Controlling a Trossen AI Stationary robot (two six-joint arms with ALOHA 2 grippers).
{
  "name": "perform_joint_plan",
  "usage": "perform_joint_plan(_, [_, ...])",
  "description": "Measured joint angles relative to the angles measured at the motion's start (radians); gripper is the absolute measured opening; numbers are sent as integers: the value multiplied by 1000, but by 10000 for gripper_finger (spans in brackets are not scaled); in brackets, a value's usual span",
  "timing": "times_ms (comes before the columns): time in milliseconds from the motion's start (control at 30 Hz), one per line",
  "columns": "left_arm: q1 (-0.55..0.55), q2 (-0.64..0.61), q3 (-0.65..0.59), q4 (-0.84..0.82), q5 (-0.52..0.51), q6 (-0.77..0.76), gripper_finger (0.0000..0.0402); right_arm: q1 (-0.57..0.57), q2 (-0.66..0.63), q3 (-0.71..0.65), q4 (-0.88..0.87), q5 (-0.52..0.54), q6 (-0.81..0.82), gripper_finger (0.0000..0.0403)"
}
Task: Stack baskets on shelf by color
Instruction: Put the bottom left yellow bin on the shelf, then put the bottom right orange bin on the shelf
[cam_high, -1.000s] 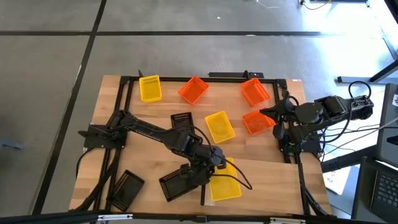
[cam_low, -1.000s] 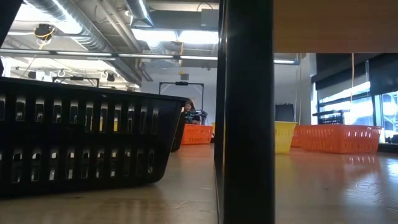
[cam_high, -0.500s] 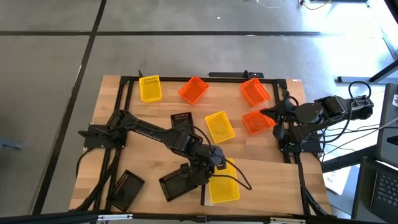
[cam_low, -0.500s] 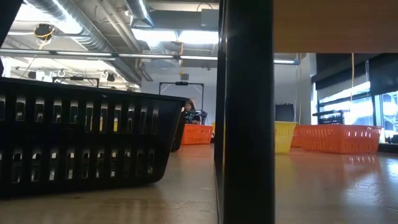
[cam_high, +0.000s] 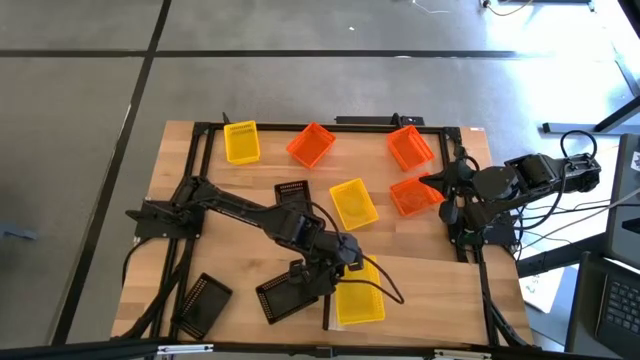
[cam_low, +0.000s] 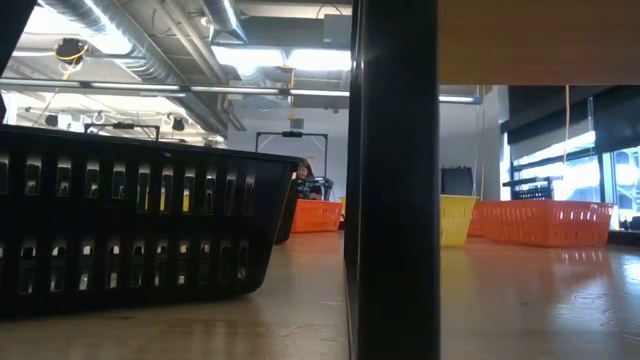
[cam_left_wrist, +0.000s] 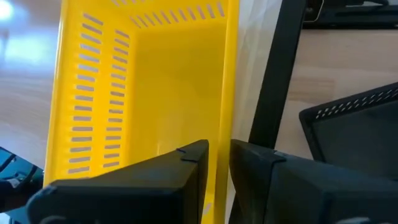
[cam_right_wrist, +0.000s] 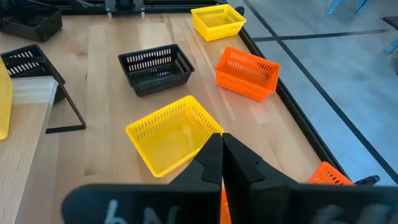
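Nothing has visibly changed: the left gripper (cam_left_wrist: 217, 155) stays clamped on the yellow basket's (cam_left_wrist: 149, 87) wall, and the right gripper (cam_right_wrist: 222, 155) stays shut, idle.

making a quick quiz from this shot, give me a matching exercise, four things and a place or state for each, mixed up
Things:
1. left gripper
2. right gripper
3. yellow basket at the table's far left corner
4. black basket at the near left edge

States:
A. standing free, touched by nothing
B. shut, holding nothing
C. lying tilted on the tabletop
D. closed on a yellow basket's wall

Pairs: 1-D, 2-B, 3-A, 4-C
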Motion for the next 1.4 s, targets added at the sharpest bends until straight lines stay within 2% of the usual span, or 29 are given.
perform_joint_plan(233, [0, -12, 1, -14, -32, 0, 55, 0, 0, 0, 1, -23, 0, 0])
perform_joint_plan(433, [0, -32, 3, -38, -53, 0, 55, 0, 0, 0, 1, -93, 0, 0])
perform_joint_plan(767, [1, -66, 2, -98, -105, -35, 55, 0, 19, 0, 4, -409, -53, 0])
perform_joint_plan(933, [6, -72, 1, -113, -114, -53, 55, 0, 59, 0, 12, -517, -55, 0])
perform_joint_plan(1067, [11, -73, 1, -113, -142, -57, 55, 0, 93, 0, 11, -521, -76, 0])
perform_joint_plan(1233, [27, -88, 1, -112, -170, -87, 55, 0, 116, 0, 11, -434, -75, 0])
perform_joint_plan(1400, [41, -138, 0, -87, -223, -91, 55, 0, 110, 0, 10, -428, -74, 0])
